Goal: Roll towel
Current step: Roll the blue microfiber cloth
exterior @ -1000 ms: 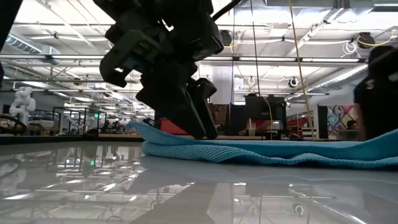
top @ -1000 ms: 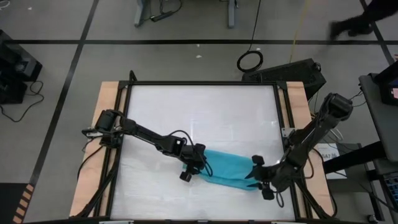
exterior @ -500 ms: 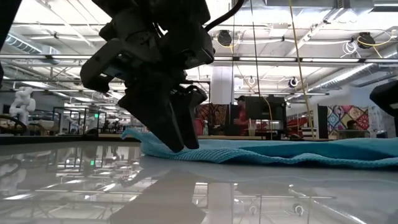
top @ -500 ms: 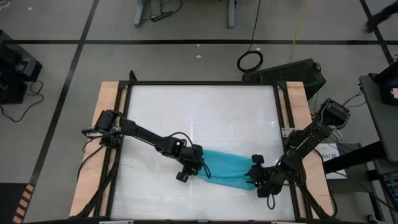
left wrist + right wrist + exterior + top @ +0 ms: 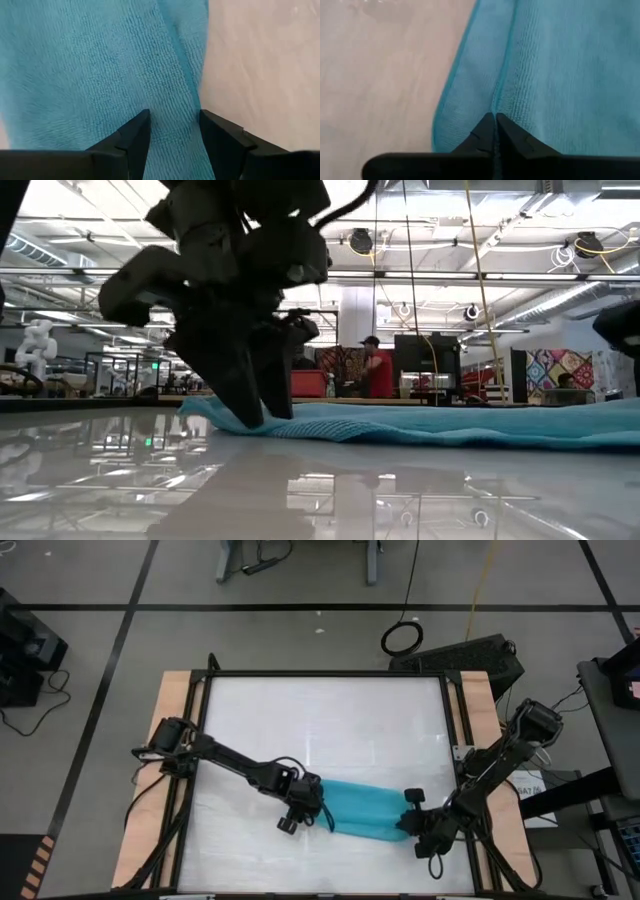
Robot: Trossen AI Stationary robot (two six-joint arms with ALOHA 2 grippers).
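Observation:
The turquoise towel (image 5: 365, 808) lies as a flat, folded strip near the table's near edge, its underside on the white tabletop (image 5: 320, 720). My left gripper (image 5: 316, 808) is at its left end. In the low view its fingers (image 5: 255, 405) point down onto that end. In the left wrist view the gripper (image 5: 175, 135) has towel (image 5: 100, 75) between its parted fingers. My right gripper (image 5: 405, 823) is at the towel's right end. Its fingertips (image 5: 494, 122) meet on the towel (image 5: 560, 75). My left gripper has a ridge of the towel's left end (image 5: 175, 107) between its two fingers, which come from above, slanting down. That end rests on the table under the fingertips; how many layers it holds, I cannot tell. My right gripper pinches a crease (image 5: 495, 102) at the towel's right end between its two fingertips. The crease runs straight into the shut tips. The towel stays flat on the table around them.
Black frame rails and wooden side boards (image 5: 175, 740) border the tabletop left and right. Far of the towel the white surface is bare. A cable coil (image 5: 401, 638) lies on the floor beyond the far edge. A person in red (image 5: 378, 370) stands far off.
My left gripper has moved toward the table's left and near edges. The towel's left end has slid along the table with it. The right end has stayed near my right gripper.

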